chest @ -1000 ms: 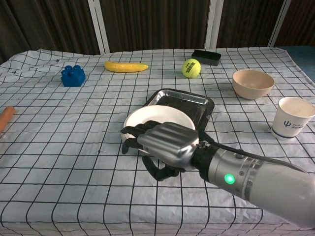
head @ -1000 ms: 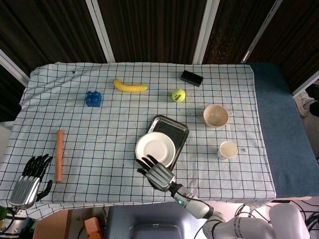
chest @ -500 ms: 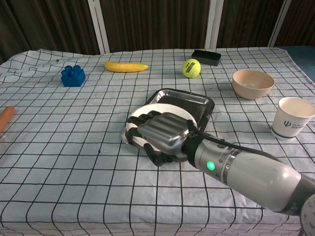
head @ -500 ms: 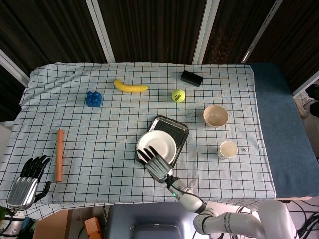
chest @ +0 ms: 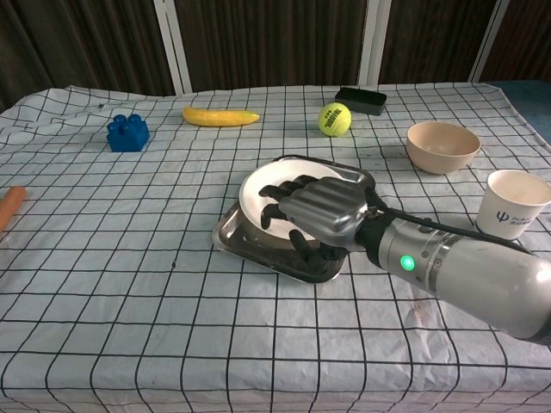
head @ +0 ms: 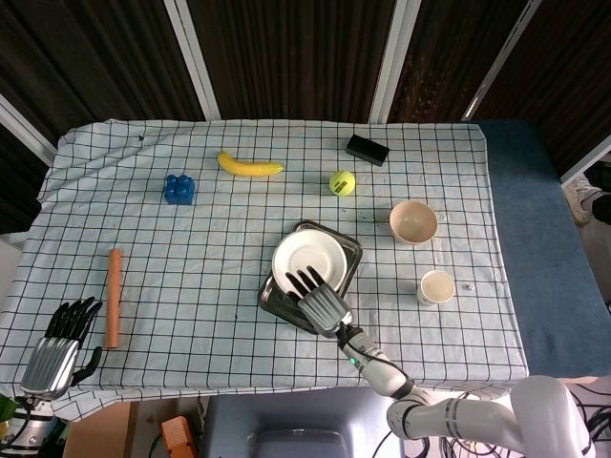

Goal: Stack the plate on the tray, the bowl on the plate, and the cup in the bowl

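Note:
The white plate point(head: 307, 260) point(chest: 261, 191) lies over the far part of the metal tray point(head: 275, 297) point(chest: 234, 238) at the table's middle. My right hand point(head: 321, 299) point(chest: 320, 212) is over the plate's near rim, fingers spread on top and the thumb low over the tray. The beige bowl point(head: 413, 221) point(chest: 442, 145) stands to the right of the tray. Nearer the front is the white paper cup point(head: 436, 287) point(chest: 513, 206), upright. My left hand point(head: 57, 351) hangs off the table's front left corner, fingers apart, holding nothing.
Along the far side lie a banana point(head: 250, 166), a blue block point(head: 178, 188), a tennis ball point(head: 342, 181) and a black box point(head: 368, 149). A wooden rod point(head: 114, 298) lies at the left. Checked cloth covers the table.
My right hand has moved forward and right with the plate, bringing it from the tray's front left corner onto the tray. The left hand has barely shifted.

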You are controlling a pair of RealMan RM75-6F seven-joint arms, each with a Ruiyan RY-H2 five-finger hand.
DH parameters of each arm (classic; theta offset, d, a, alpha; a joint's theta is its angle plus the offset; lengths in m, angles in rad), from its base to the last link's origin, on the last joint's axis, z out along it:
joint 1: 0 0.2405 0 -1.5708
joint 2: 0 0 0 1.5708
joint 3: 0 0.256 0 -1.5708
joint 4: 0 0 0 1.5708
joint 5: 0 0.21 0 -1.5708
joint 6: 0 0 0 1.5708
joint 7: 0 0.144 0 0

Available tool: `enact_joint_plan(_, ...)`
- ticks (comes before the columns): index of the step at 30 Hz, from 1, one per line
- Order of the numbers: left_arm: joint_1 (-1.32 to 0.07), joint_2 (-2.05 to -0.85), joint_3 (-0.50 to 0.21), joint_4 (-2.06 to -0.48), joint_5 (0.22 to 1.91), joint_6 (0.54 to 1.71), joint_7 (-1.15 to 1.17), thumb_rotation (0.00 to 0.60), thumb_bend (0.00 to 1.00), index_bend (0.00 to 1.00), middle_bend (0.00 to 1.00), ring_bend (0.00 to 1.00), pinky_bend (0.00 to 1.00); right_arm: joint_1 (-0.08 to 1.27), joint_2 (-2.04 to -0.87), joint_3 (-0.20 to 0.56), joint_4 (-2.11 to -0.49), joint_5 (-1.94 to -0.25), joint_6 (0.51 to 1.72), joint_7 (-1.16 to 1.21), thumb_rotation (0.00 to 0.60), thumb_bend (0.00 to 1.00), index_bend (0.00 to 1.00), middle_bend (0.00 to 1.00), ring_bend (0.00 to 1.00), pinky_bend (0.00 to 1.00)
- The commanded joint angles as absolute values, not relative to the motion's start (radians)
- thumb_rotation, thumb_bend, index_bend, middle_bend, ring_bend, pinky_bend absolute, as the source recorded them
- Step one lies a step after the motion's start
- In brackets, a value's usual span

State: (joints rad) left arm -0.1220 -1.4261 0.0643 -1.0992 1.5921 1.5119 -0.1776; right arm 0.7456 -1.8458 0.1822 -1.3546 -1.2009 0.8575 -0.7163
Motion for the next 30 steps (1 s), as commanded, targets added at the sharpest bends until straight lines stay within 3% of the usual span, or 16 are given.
enact_joint_plan(1,-0.123,-1.427,0.061,-1.1,1.59,1.505,-0.178,0.6,0.47,0.0,0.03,0.0,0.04,0.749,-1.84,0.182,-1.358,-1.206,0.873,-0.701,0.6,0.77,0.22,0.0,0.0,0.0)
enact_joint_plan(5,-0.124,-1.428,0.059,-1.097,1.589,1.499,-0.182,0.6,0.48,0.0,0.03,0.0,0.04,0.747,-1.821,0.19,-1.369,-1.209,0.898,-0.664,0.6,0.77,0.19,0.0,0.0,0.0)
enact_joint_plan(11,-0.12,-1.429,0.059,-1.09,1.596,1.504,-0.188,0.6,0.48,0.0,0.03,0.0,0.04,0.728,-1.76,0.209,-1.377,-1.196,0.949,-0.624,0.6,0.64,0.18,0.0,0.0,0.0)
enact_joint_plan(18,-0.123,-1.436,0.06,-1.083,1.603,1.495,-0.19,0.6,0.48,0.0,0.03,0.0,0.04,0.733,-1.722,0.215,-1.327,-1.13,0.911,-0.591,0.6,0.64,0.21,0.0,0.0,0.0)
enact_joint_plan(30,-0.123,-1.443,0.055,-1.069,1.597,1.481,-0.202,0.6,0.48,0.0,0.03,0.0,0.04,0.788,-1.787,0.168,-1.264,-1.117,0.87,-0.648,0.6,0.82,0.21,0.0,0.0,0.0)
